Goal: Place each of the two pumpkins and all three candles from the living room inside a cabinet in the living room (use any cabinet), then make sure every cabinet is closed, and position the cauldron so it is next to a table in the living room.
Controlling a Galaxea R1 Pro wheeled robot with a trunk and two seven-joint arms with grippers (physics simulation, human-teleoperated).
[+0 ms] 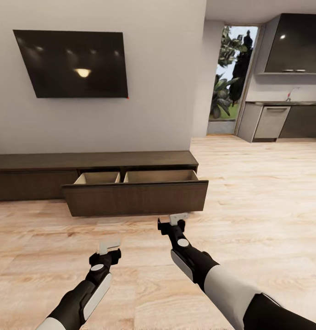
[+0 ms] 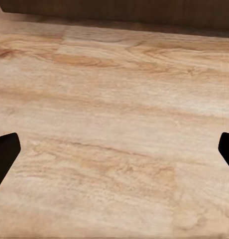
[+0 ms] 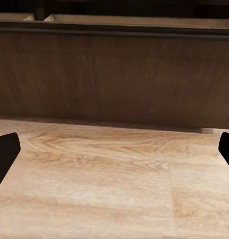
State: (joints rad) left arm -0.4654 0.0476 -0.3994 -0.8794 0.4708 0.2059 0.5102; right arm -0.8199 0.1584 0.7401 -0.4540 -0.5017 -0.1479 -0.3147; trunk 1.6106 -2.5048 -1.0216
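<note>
Arms black with white-grey shell panels; round grey wrist caps; black end effector fingers (image 1: 109, 244), pale bracket piece by them.

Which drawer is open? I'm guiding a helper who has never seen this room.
Find the black TV on the grey wall; below it runs the long, low dark brown cabinet. The open drawer is the wide front pulled out over the wood floor at the cabinet's right end. Unlike the flush front to its left, it shows two pale wood compartments, both apparently empty.

pale wood floor (image 1: 249, 192), dark cabinet (image 1: 93, 161) on it
</note>
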